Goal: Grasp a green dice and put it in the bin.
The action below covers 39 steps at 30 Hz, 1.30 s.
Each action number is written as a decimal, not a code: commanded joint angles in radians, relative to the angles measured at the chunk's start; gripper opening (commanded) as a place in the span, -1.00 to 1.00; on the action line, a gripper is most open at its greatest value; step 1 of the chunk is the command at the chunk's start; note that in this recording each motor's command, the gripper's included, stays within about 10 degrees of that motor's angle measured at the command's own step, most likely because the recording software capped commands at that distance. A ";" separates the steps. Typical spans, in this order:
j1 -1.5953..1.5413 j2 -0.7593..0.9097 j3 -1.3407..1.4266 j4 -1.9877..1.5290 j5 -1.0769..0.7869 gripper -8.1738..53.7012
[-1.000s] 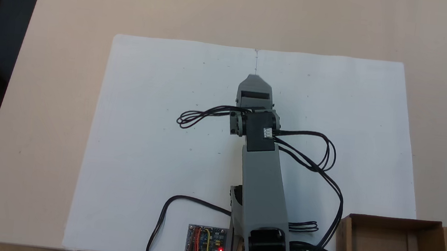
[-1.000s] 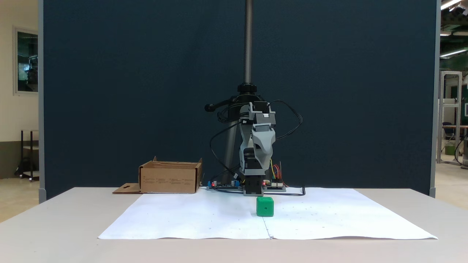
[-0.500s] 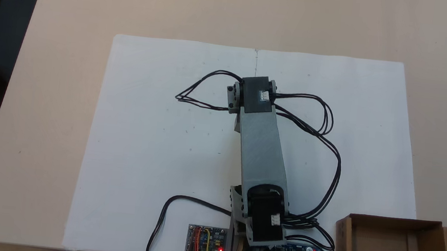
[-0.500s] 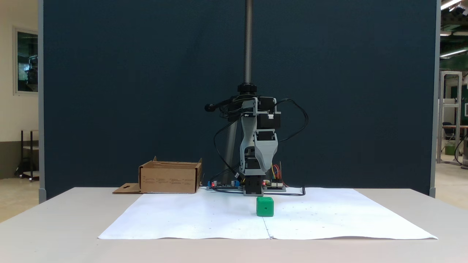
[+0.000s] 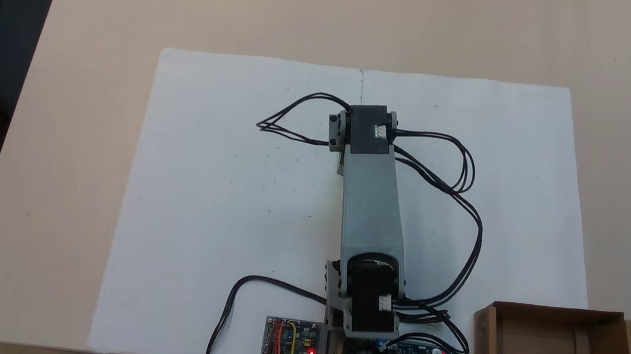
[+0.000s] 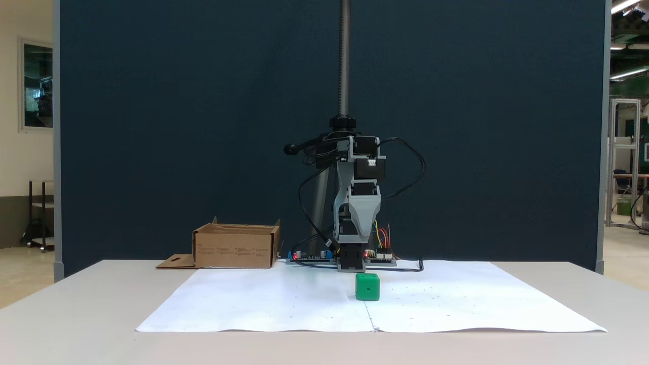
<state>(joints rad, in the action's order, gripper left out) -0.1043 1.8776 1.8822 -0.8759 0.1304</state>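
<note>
On beige table (image 5: 58, 173), white paper (image 6: 456, 304)

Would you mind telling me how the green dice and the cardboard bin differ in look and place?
The dice is bright green and solid; the bin is brown cardboard, open on top. The dice is far smaller than the bin. The dice sits on the white paper in front of the arm's base; in this fixed view the bin stands farther back and to the left, beside the base. Both rest flat and untouched.
</note>
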 commanded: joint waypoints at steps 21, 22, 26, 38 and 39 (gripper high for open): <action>0.012 -0.160 -0.008 0.104 0.210 0.60; 0.011 -0.169 -0.006 0.120 0.209 0.60; -0.003 -0.199 -0.006 0.167 0.207 0.60; -0.041 -0.261 -0.006 0.201 0.092 0.60; -0.043 -0.264 -0.005 0.201 0.080 0.60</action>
<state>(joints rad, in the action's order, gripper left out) -0.1289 1.5999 1.8853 -0.7041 0.2684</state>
